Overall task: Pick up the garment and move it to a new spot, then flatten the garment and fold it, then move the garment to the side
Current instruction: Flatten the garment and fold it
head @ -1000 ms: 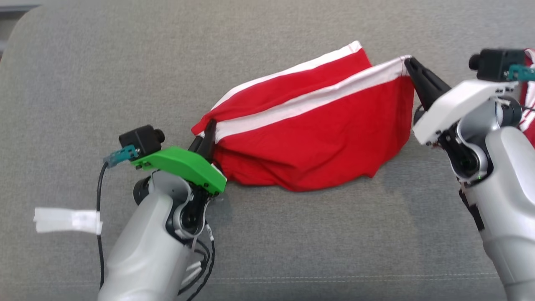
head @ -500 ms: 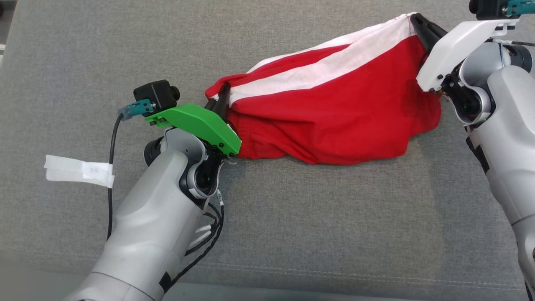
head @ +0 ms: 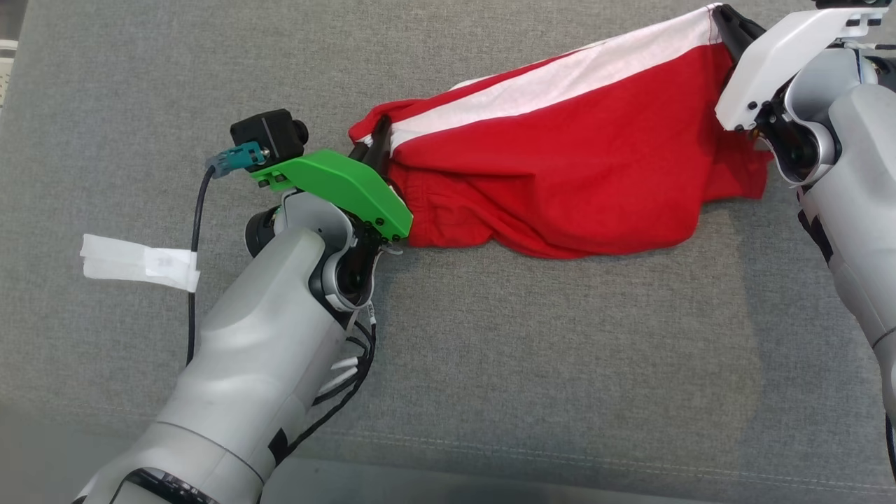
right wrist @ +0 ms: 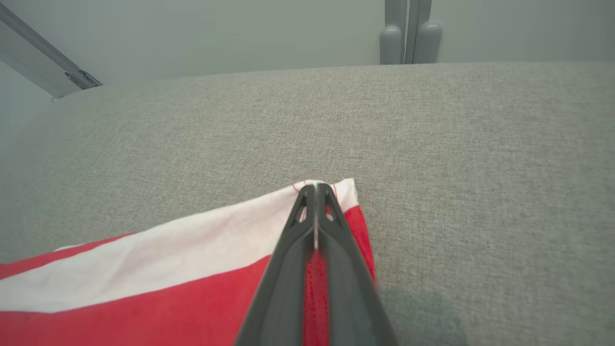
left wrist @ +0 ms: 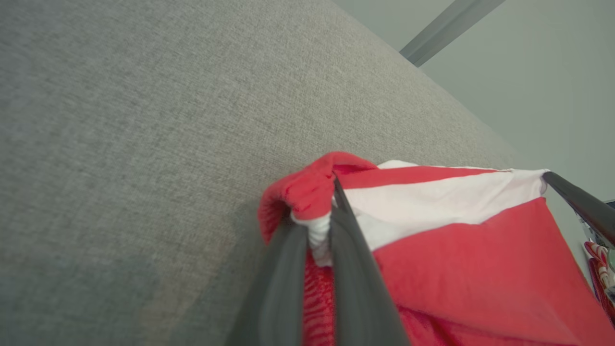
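My left claw (head: 380, 133) and right claw (head: 726, 15) each pinch a corner of the red cloth (head: 560, 168) to stretch it out over the gray cushion (head: 490, 364).

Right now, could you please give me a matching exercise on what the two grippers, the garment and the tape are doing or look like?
Things:
1. left gripper
2. right gripper
3. garment
4. tape strip

States:
A. red with a white band, spanning between both grippers
B. shut on the garment's bunched end
C. shut on the garment's flat white-banded corner
D. white, wrapped on a black cable

Pairs: 1-B, 2-C, 3-A, 4-D
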